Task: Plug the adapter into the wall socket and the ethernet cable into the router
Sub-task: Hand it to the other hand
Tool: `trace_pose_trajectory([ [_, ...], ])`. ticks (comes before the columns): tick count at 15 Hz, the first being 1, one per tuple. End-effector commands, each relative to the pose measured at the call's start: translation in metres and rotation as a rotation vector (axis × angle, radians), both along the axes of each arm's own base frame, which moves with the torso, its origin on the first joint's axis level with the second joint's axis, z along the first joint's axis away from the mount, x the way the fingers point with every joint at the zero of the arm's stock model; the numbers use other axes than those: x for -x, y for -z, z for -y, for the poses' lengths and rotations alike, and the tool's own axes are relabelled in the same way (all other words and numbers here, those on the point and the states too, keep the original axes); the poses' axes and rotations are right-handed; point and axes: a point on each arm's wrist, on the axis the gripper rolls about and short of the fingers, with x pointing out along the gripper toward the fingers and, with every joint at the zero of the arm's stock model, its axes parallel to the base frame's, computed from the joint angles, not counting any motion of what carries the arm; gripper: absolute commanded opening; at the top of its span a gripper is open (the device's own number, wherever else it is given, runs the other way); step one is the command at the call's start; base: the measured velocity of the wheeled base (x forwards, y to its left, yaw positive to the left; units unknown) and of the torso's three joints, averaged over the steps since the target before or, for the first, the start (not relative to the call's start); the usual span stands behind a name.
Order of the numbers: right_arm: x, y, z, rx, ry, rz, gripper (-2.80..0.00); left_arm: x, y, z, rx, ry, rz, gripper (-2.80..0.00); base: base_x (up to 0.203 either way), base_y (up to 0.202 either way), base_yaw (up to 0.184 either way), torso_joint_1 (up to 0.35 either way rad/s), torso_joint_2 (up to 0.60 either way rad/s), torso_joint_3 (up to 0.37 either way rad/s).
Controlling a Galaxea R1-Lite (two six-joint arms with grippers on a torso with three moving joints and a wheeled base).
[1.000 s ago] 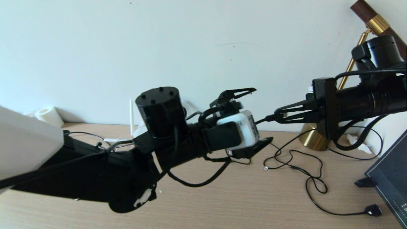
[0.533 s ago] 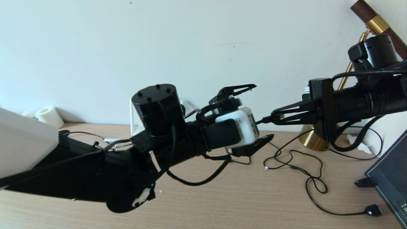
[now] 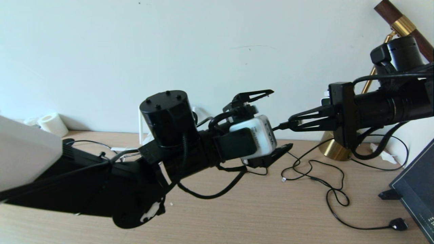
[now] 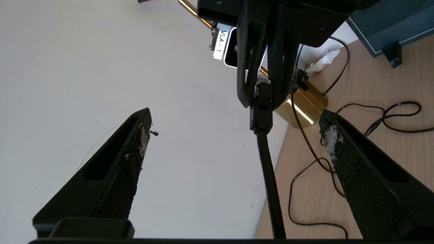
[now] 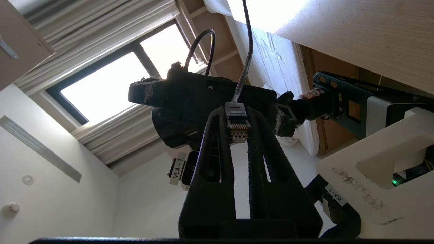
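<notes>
My right gripper [image 3: 291,124] reaches in from the right and is shut on the clear-tipped plug of the ethernet cable [image 5: 237,128], held in the air above the desk. The thick black cable [image 4: 268,176] runs from that plug between the fingers of my left gripper [image 4: 234,113], which is open and touches nothing. In the head view the left gripper [image 3: 280,119] faces the right one, tip to tip. Of the router I see one white antenna [image 3: 140,123] behind the left arm. The adapter and the wall socket are out of view.
A brass lamp base [image 3: 334,149] stands by the wall behind the right gripper. Thin black cords [image 3: 325,184] loop on the wooden desk and end in a small black plug [image 3: 398,223]. A dark blue board [image 3: 417,193] leans at the right edge, and a tissue roll [image 3: 51,123] sits far left.
Both arms have crept very slightly to the left in the head view. The right gripper keeps its hold on the plug and the left stays open.
</notes>
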Motion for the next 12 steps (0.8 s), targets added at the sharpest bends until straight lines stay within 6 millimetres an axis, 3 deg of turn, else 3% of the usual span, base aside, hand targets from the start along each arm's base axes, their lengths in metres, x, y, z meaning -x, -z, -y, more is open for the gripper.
trace_pose_trajectory([
  [1,-0.0018,0.0016,-0.0006,-0.003,-0.004,-0.014,-2.80,-0.0001,0.0022,0.0007,-0.004,0.001,0.003,0.00,0.000,0.000,0.000,0.000,0.00,0.000],
  [11,-0.0009,0.0023,-0.0066,-0.002,-0.024,-0.016,-2.80,0.0044,0.0064,0.0049,-0.012,0.017,-0.012,0.00,0.000,0.000,0.000,0.000,0.00,0.000],
  [12,-0.0008,0.0024,-0.0064,-0.002,-0.023,-0.017,-2.80,0.0044,0.0064,0.0049,-0.012,0.017,-0.013,-2.80,0.000,0.000,0.000,0.000,0.00,0.000],
])
